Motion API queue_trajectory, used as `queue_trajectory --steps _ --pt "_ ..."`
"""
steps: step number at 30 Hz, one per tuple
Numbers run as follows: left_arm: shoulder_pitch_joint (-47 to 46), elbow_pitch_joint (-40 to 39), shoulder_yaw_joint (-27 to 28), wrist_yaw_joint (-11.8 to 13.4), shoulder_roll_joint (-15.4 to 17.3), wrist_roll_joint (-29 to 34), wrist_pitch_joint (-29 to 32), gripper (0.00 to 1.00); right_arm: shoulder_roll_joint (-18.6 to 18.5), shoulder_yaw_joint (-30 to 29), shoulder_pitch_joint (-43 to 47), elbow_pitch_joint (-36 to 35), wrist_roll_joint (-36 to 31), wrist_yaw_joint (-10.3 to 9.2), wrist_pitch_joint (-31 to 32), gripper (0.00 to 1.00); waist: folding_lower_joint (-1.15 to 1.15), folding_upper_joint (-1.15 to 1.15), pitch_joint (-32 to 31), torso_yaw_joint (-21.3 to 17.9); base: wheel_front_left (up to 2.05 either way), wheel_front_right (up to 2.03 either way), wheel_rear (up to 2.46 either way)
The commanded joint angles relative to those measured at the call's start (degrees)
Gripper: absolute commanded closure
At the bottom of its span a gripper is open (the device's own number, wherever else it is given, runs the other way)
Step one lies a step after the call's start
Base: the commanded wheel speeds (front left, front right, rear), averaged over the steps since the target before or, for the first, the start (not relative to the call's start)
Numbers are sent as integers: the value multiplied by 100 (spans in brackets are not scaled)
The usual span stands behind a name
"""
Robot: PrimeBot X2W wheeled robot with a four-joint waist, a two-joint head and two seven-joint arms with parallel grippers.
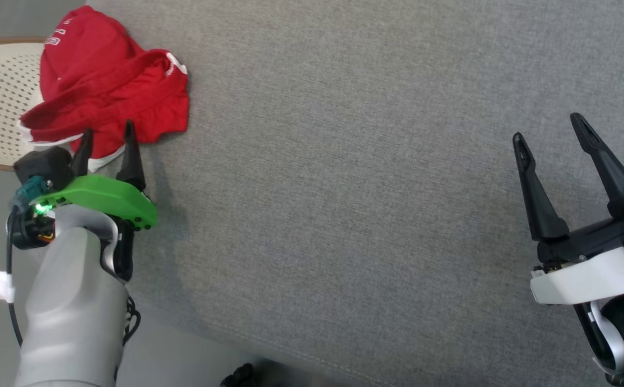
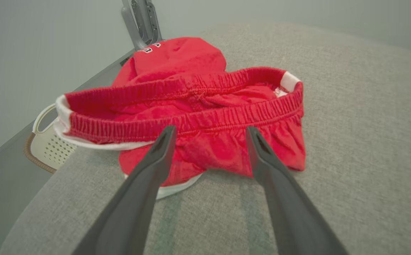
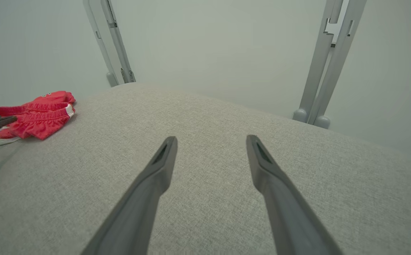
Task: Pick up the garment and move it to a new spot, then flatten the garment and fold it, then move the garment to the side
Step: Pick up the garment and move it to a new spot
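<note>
1. At the far left, a cream perforated basket point(image 1: 0, 97) sits lower than the desk point(image 1: 344, 215), beside its edge.
2. The red garment point(image 1: 107, 80) lies crumpled on the far left corner of the grey cloth-covered desk. Its left side reaches past the edge, above the basket.
3. The left tool point(image 1: 107, 129) points at the garment's near side. Its fingers are spread wide and it holds nothing. I cannot tell whether the tips touch the cloth.
4. I judge this to be the first step, the pick-up, with no grip made yet. The next move calls for easing forward so that a fold of cloth sits between the fingers. After that come closing, lifting and carrying the garment toward the bare middle of the desk.
5. The right tool point(image 1: 546, 127) hangs over bare desk, well apart from the garment. Its fingers are also spread wide and it is empty.
6. The left wrist view shows the gaping elastic waistband point(image 2: 191, 120) and white trim, which look flattened in the head view. The head view shows both tools and the gap between them. The right wrist view adds grey metal posts point(image 3: 329, 71) behind the desk.
</note>
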Motion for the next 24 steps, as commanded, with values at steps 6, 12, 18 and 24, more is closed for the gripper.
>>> queue_trajectory --steps 6,12,18,24 --pt "-792 1351 -39 -84 252 -368 100 0 -38 -20 -171 18 -20 -6 -61 0 0 0 571 -485 0 0 0" --pt "-757 1585 -206 -79 532 -598 31 100 54 19 -223 134 -21 -6 -234 0 0 0 323 -594 0 0 0" --pt "-169 379 291 95 885 -403 2 100 204 66 -164 364 35 -6 -556 0 0 0 -224 -759 0 0 0" --pt "798 -1224 755 398 916 135 0 100 352 141 51 614 118 -6 -815 0 0 0 -900 -1005 0 0 0"
